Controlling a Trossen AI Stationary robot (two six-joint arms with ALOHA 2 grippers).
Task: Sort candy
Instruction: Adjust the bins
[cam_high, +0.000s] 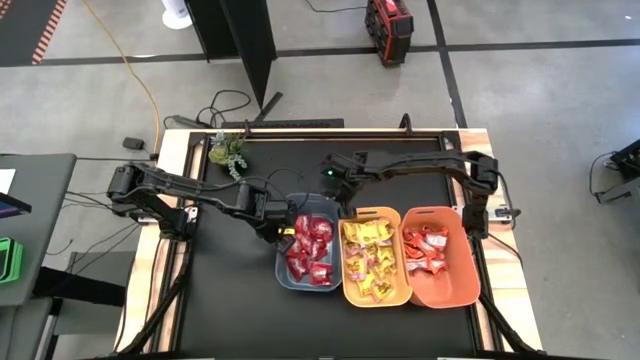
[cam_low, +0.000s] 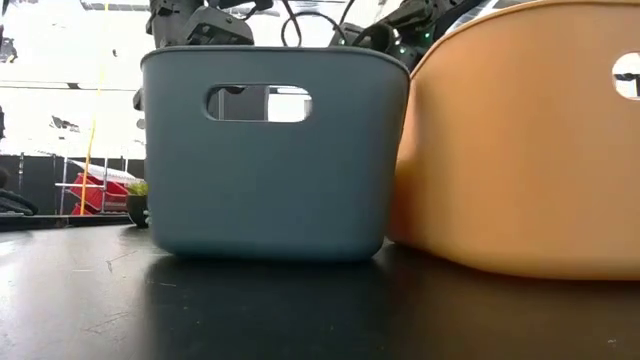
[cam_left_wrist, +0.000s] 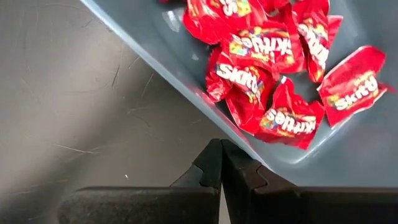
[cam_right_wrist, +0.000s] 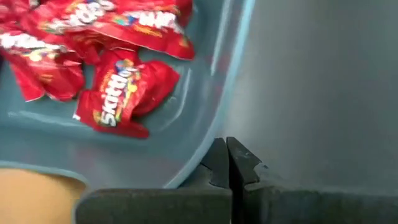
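A grey concrete floor with cables surrounds the black table (cam_high: 230, 300), seen from above. On the table, toward 5 o'clock from its centre, three bins stand in a row, touching: a blue-grey bin (cam_high: 284, 268), a yellow bin (cam_high: 347, 290) and an orange bin (cam_high: 445, 290). The candy is already divided by kind: the deep red candy (cam_high: 310, 250) lies in the blue-grey bin, the yellow candy (cam_high: 366, 260) in the yellow one, the orange-red candy (cam_high: 428, 250) in the orange one. No sweet shows loose on the table, so I judge the sorting to be finished or nearly so.

The left gripper (cam_high: 283, 232) is at the 9 o'clock edge of the blue-grey bin, its fingers (cam_left_wrist: 208, 167) pressed together and empty. The right gripper (cam_high: 345, 208) is at this bin's 1 o'clock corner, its fingers (cam_right_wrist: 217, 163) also pressed together, holding nothing. Both hang at the rim, probably to shift the blue-grey bin.

A green plant sprig (cam_high: 226, 150) stands at 11 o'clock, well apart. Nothing blocks the bins.
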